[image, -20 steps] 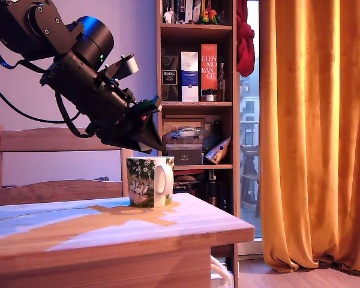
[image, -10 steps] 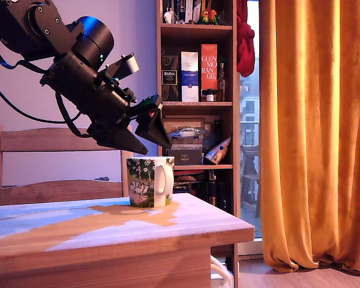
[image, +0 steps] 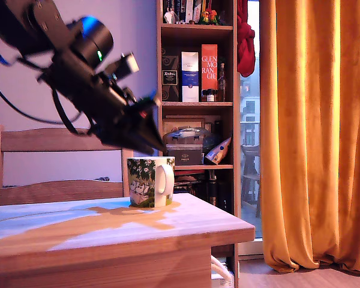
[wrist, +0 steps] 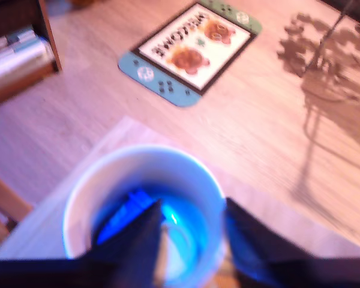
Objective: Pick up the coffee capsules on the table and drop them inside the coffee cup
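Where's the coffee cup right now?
The coffee cup stands on the table near its far edge in the exterior view, directly under the gripper.

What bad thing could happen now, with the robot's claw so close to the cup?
1. The gripper hangs just above the cup, so a low move could knock its rim and tip it.
2. The wrist view shows the cup near the table corner, so a hard bump might push it off onto the floor.

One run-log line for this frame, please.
phase: over cup | tool: above coffee cup, motion-blurred, jaws apart in wrist view | capsule: blue shape inside cup, blurred | table: no capsule seen
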`<state>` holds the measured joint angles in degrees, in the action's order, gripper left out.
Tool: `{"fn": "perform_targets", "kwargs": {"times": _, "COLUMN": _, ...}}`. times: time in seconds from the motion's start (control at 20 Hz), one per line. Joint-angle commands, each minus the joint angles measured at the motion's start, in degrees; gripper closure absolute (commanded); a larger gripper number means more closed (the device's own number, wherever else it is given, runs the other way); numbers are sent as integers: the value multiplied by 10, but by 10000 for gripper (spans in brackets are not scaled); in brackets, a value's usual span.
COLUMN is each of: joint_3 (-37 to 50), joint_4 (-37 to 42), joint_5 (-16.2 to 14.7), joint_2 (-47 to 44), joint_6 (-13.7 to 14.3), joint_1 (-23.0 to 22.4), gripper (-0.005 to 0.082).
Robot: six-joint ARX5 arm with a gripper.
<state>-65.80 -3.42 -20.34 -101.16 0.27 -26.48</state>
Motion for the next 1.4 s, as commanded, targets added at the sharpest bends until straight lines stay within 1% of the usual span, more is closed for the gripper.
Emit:
{"fn": "perform_targets", "kwargs": {"times": 0.0, "joint_3": -2, "joint_4": -16, "joint_5": -1, "joint_2": 50, "joint_6": 2, "joint_1": -1, "gripper": 789}}
{"fn": "perform_targets", "kwargs": {"times": 0.15, "joint_3": 2, "joint_4": -54, "joint_5": 9, "joint_2": 99, "joint_6": 4, "joint_1": 3, "gripper": 789}}
{"fn": "perform_targets", "kwargs": {"times": 0.2, "joint_3": 7, "joint_4": -54, "joint_5": 16, "joint_2": 116, "joint_6": 13, "joint_1": 3, "gripper": 789}}
{"fn": "perform_targets", "kwargs": {"times": 0.3, "joint_3": 23, "joint_4": -53, "joint_5": 27, "joint_2": 144, "joint_6": 13, "joint_1": 5, "gripper": 789}}
{"fn": "perform_targets", "kwargs": {"times": 0.45, "joint_3": 71, "joint_4": -51, "joint_5": 43, "joint_2": 190, "joint_6": 13, "joint_1": 16, "gripper": 789}}
{"fn": "perform_targets", "kwargs": {"times": 0.6, "joint_3": 144, "joint_4": -37, "joint_5": 59, "joint_2": 241, "joint_6": 12, "joint_1": 32, "gripper": 789}}
{"fn": "perform_targets", "kwargs": {"times": 0.8, "joint_3": 254, "joint_4": -5, "joint_5": 59, "joint_2": 323, "joint_6": 7, "joint_1": 80, "gripper": 789}}
{"fn": "perform_targets", "kwargs": {"times": 0.9, "joint_3": 296, "joint_4": 11, "joint_5": 60, "joint_2": 361, "joint_6": -14, "joint_1": 113, "gripper": 789}}
{"fn": "perform_targets", "kwargs": {"times": 1.1, "joint_3": 356, "joint_4": 24, "joint_5": 58, "joint_2": 434, "joint_6": -14, "joint_1": 182, "gripper": 789}}
{"fn": "perform_targets", "kwargs": {"times": 1.15, "joint_3": 369, "joint_4": 24, "joint_5": 58, "joint_2": 452, "joint_6": -14, "joint_1": 194, "gripper": 789}}
{"fn": "perform_targets", "kwargs": {"times": 1.2, "joint_3": 381, "joint_4": 24, "joint_5": 58, "joint_2": 470, "joint_6": -34, "joint_1": 204, "gripper": 789}}
{"fn": "perform_targets", "kwargs": {"times": 1.35, "joint_3": 420, "joint_4": 24, "joint_5": 58, "joint_2": 536, "joint_6": -39, "joint_1": 221, "gripper": 789}}
